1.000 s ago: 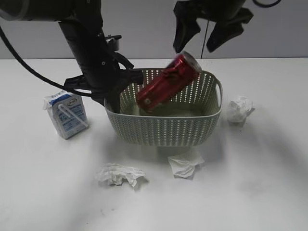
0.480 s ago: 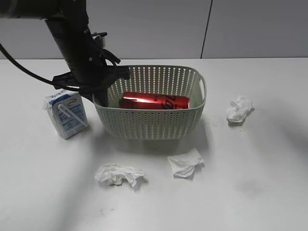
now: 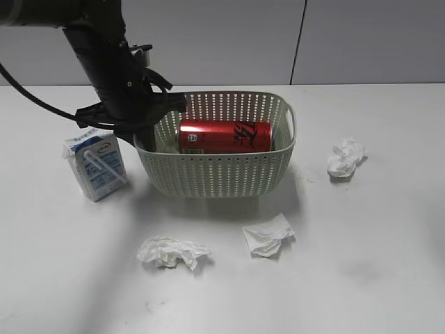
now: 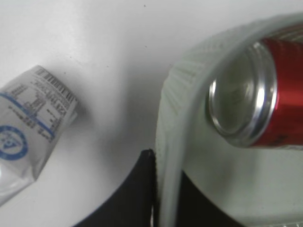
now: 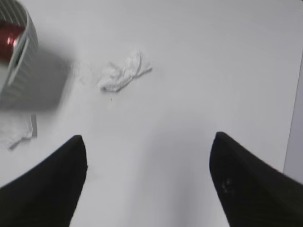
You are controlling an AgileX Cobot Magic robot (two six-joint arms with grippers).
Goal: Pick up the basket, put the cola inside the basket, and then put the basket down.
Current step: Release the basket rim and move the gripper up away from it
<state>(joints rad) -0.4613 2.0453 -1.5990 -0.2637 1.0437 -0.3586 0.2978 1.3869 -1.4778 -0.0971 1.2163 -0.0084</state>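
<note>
The pale green basket [image 3: 221, 170] is at the table's middle, tilted a little, with a shadow under it. The red cola can [image 3: 224, 136] lies on its side inside it. My left gripper [image 3: 144, 133] is shut on the basket's left rim. In the left wrist view the gripper [image 4: 165, 189] pinches the rim [image 4: 169, 118], one finger [image 4: 135, 194] outside and one inside, and the can's silver end [image 4: 241, 101] lies close by. My right gripper [image 5: 147, 137] is open and empty above bare table, right of the basket [image 5: 21, 61]. It is out of the exterior view.
A blue-and-white milk carton [image 3: 96, 165] stands just left of the basket and also shows in the left wrist view [image 4: 28, 127]. Crumpled tissues lie at the right [image 3: 346, 157], in front of the basket [image 3: 268, 236] and at the front left [image 3: 170, 252].
The can left the right gripper, fell into the basket and now lies flat. The right arm withdrew out of the exterior view. The basket shifted left and tipped slightly.
</note>
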